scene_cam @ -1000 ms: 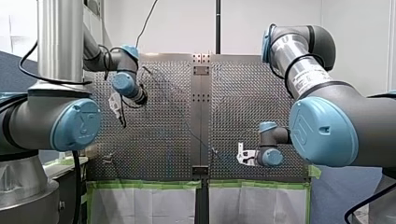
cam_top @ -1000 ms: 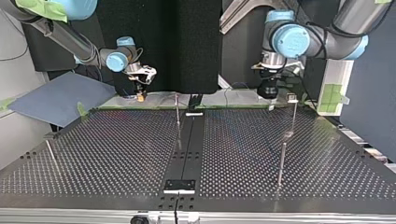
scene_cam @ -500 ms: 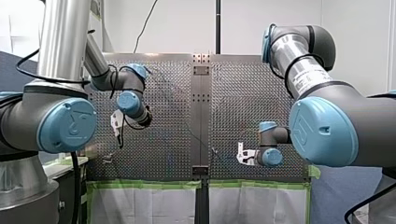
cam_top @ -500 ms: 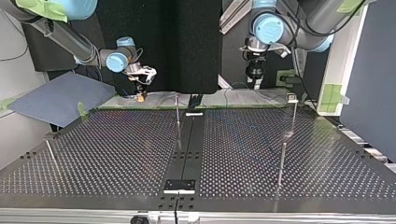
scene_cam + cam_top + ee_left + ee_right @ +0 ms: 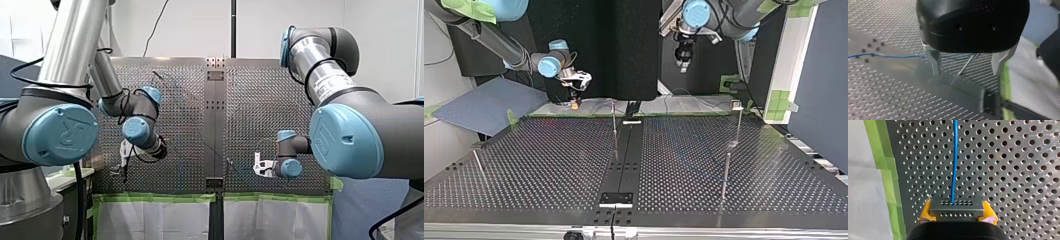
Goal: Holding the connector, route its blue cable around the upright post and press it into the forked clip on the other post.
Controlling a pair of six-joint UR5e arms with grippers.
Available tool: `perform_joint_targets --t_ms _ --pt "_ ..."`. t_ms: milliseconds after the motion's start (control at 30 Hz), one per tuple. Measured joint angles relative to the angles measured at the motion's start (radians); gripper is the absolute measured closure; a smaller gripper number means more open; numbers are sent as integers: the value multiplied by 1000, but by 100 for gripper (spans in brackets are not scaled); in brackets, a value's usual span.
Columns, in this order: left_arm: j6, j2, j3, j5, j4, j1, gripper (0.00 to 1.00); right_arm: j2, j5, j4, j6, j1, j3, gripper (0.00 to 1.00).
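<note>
In the right wrist view my right gripper (image 5: 957, 213) is shut on the grey connector (image 5: 957, 206), its yellow pads (image 5: 925, 210) on either side. The blue cable (image 5: 955, 157) runs straight out ahead of it over the perforated table. In the top view the same gripper (image 5: 574, 98) hangs low at the far edge, left of centre. My left gripper (image 5: 681, 59) hangs high at the right, its metal fingers (image 5: 934, 62) open and holding nothing. A thin post (image 5: 963, 68) and the cable (image 5: 885, 56) lie below it. The post with the forked clip (image 5: 737, 105) stands at the right.
A plain post (image 5: 614, 120) stands near the centre strip (image 5: 624, 165), another post (image 5: 725, 175) nearer the top view's camera at the right, and a leaning one (image 5: 479, 165) at the left. Green tape (image 5: 155, 197) lines the table's edge. A blue-grey sheet (image 5: 484, 105) lies off the table.
My left arm has risen and swung left in the top view, away from the clip post; in the front view it has come down towards the near edge. The right arm has not moved.
</note>
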Motion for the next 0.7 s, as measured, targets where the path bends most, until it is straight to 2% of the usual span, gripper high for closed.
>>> perform_joint_targets --t_ms 367,700 --pt "-13 -90 -79 -6 90 -90 0 0 -1 2 0 1 0 100" --pt "15 -178 -12 -27 178 -178 0 0 -3 10 0 2 0 100"
